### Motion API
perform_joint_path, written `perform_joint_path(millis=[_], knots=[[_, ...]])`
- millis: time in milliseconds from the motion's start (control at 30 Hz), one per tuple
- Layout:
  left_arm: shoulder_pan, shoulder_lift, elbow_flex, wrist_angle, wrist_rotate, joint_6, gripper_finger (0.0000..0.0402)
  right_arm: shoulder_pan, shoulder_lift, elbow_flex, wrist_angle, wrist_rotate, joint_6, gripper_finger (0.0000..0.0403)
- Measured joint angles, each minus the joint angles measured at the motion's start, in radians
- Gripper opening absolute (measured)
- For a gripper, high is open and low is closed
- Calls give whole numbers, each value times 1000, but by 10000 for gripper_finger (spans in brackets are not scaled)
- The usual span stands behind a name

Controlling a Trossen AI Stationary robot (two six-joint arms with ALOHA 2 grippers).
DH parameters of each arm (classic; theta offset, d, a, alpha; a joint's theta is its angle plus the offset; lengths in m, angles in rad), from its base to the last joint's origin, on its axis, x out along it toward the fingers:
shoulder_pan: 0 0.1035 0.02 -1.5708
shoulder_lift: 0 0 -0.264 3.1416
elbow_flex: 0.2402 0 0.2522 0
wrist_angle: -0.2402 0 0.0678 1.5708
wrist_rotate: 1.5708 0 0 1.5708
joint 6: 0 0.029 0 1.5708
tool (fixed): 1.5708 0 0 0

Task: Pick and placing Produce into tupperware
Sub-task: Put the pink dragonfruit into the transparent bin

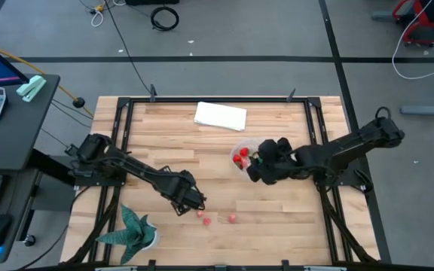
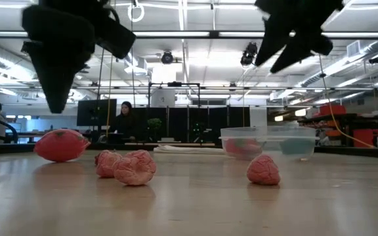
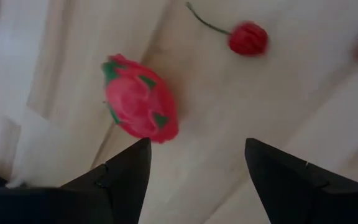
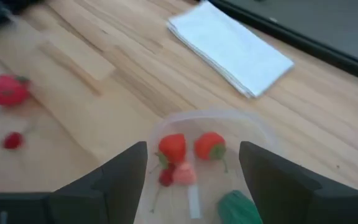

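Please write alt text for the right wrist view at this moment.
The right gripper, fingers open, hovers over a small round clear plastic tub holding red toy fruits and one green piece. Beyond it on the wooden table lie a folded white cloth and two loose red fruits.

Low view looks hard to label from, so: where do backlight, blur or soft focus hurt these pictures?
Low view: ceiling lights silhouette both arms, so the left tool is a black shape. Left wrist view: the red-and-green fruit and cherry are soft. Right wrist view: the tupperware is mildly blurred, its rim faint.
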Motion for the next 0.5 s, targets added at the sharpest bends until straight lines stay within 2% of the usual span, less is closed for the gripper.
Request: perform_joint_path(millis=[300, 500], knots=[[8, 7, -1, -10, -71, -187, 268, 104, -22, 0, 12, 62, 6, 265], [-31, 5, -98, -14, -74, -338, 268, 164, -17, 0, 12, 59, 55, 265]])
